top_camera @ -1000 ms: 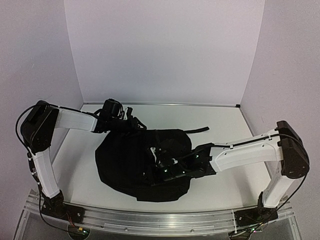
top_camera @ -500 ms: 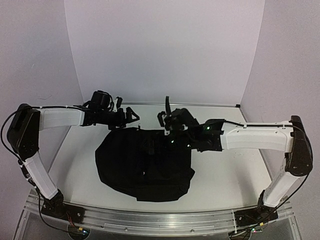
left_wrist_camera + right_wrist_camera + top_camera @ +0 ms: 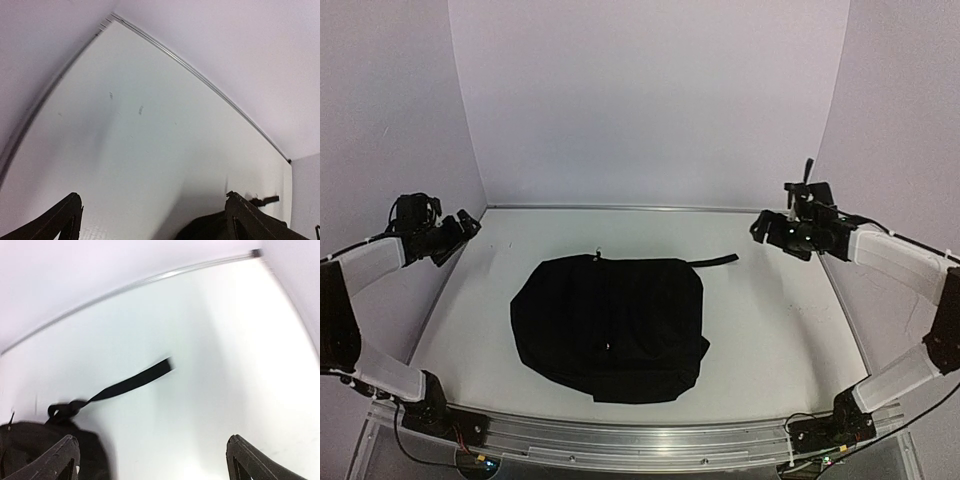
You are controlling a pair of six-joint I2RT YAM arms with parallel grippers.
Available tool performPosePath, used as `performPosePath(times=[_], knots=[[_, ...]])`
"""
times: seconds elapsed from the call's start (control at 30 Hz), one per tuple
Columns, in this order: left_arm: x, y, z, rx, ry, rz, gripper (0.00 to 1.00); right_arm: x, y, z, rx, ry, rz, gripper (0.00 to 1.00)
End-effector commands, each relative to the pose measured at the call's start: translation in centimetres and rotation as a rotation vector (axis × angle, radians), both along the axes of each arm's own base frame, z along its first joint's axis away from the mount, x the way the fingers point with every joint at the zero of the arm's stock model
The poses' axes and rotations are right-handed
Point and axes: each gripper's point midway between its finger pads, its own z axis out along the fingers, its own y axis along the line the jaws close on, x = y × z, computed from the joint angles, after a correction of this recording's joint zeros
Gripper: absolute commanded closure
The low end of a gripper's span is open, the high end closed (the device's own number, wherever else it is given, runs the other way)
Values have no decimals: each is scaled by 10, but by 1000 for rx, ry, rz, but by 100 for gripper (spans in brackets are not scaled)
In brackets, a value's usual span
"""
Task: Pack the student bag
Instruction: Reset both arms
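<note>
The student bag [image 3: 610,325], a big black fabric backpack, lies flat in the middle of the table, and one strap [image 3: 715,261] trails out to the right behind it. My left gripper [image 3: 466,224] hovers at the far left, well away from the bag, open and holding nothing. My right gripper [image 3: 762,228] hovers at the far right, also open and holding nothing. The left wrist view shows only a dark edge of the bag [image 3: 205,231] between the spread fingers [image 3: 66,220]. In the right wrist view the bag's corner [image 3: 30,442] and its strap [image 3: 131,382] lie to the left.
White walls close in the table at the back and on both sides, with a metal strip [image 3: 640,208] along the back edge. An aluminium rail [image 3: 620,440] at the near edge carries both arm bases.
Both arms have pulled off the bag and swung out to their own sides. Both grippers have opened. The bag's top now lies flat with nothing on it.
</note>
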Motion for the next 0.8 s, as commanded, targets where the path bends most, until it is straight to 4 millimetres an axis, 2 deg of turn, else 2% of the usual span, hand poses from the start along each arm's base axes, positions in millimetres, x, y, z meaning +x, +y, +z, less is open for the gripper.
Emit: performPosePath(times=[0.0,0.07,0.13,0.27,0.4,0.5,0.63,0.77], knots=[[-17,36,22,152,-109,158,0,-8,-47,46,-16,-200,-94,2],[-26,45,27,209,-155,203,0,-16,-62,53,-45,-273,-138,2],[-33,54,31,269,-209,242,0,-23,-70,73,-43,-409,-171,2],[-50,66,26,370,-270,294,0,-49,-85,87,-36,-627,-220,2],[-60,66,8,405,-298,293,0,-68,-92,72,-60,-738,-232,2],[-64,64,-6,399,-285,285,0,-76,-102,55,-108,-737,-265,2],[-68,64,-23,387,-269,290,0,-81,-104,56,-122,-756,-269,2],[-68,65,-24,390,-266,296,0,-81,-103,56,-121,-756,-262,2]])
